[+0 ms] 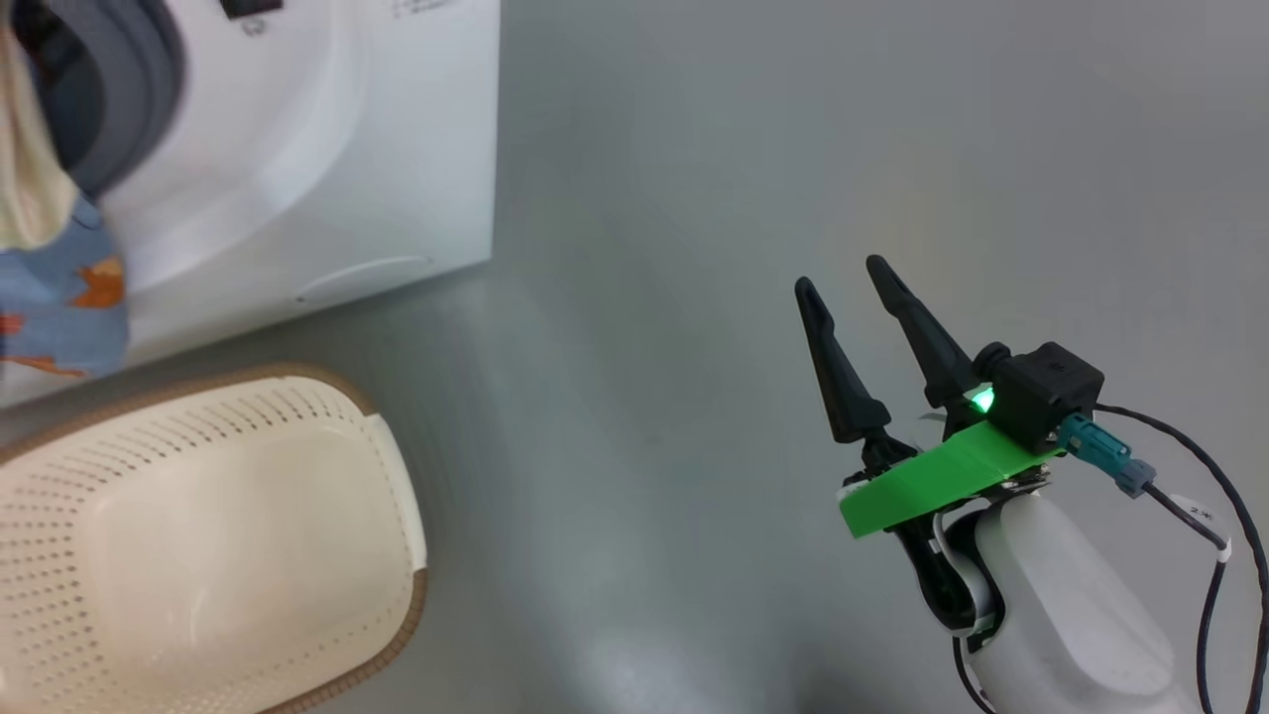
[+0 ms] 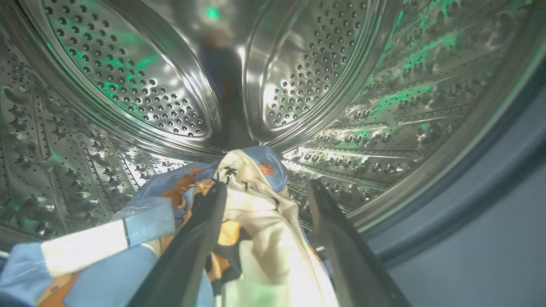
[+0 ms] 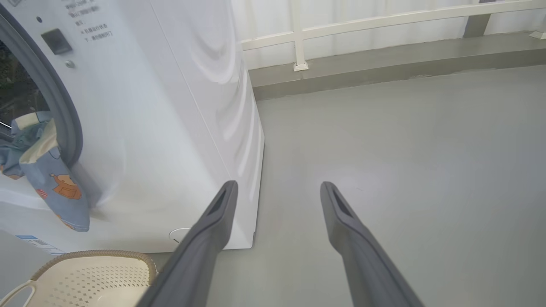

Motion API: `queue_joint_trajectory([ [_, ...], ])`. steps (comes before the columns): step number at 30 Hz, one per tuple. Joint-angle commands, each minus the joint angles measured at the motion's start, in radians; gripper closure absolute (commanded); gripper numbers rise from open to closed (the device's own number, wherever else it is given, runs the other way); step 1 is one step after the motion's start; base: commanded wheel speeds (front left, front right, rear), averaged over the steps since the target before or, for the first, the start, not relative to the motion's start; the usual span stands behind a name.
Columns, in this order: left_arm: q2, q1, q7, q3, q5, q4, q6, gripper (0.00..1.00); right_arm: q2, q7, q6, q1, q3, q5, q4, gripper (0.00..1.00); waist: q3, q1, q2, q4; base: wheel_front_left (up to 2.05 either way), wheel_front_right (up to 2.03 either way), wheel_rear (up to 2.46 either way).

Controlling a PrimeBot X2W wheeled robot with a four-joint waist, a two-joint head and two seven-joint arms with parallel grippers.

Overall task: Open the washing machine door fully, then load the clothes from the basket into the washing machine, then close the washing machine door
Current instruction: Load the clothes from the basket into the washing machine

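Now left jaws are spread wide and released inside the drum (image 2: 128,85), clothes (image 2: 256,221) heaped between the fingers (image 2: 200,238), one blue piece hanging over the washing machine (image 1: 377,149) front near the basket (image 1: 198,535); right jaws are spread, grasping nothing, above the floor (image 1: 694,198).

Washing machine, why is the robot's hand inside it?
The robot is unloading laundry. Its left gripper is open inside the steel drum, over the clothes. One blue piece hangs out of the washing machine. The basket on the floor looks empty. The right gripper is open, holding nothing.
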Motion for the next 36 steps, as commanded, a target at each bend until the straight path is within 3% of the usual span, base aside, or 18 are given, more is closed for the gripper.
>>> queue_joint_trajectory([
  [1,0.041,0.042,-0.02,0.008,-0.012,-0.034,-0.002,0.0,-0.011,-0.008,0.007,0.03,0.021,0.012,-0.01,0.0,-0.086,0.0001,0.0,0.032,0.0,0.0,0.0],
  [10,-0.014,0.254,-0.033,0.036,0.004,-0.141,-0.002,0.0,-0.052,-0.008,0.007,0.064,0.026,0.047,0.024,0.0,-0.23,0.0001,0.0,0.083,0.0,0.0,0.0],
  [21,-0.107,0.561,-0.034,0.18,0.121,-0.32,0.013,0.0,-0.106,-0.008,0.007,0.128,0.024,0.091,0.048,0.0,-0.388,0.0001,0.0,0.14,0.0,0.0,0.0],
  [36,-0.227,0.894,-0.034,0.33,0.247,-0.537,0.023,0.0,-0.146,-0.008,0.007,0.195,0.025,0.12,0.05,0.0,-0.505,0.0001,0.0,0.194,0.0,0.0,0.0],
])
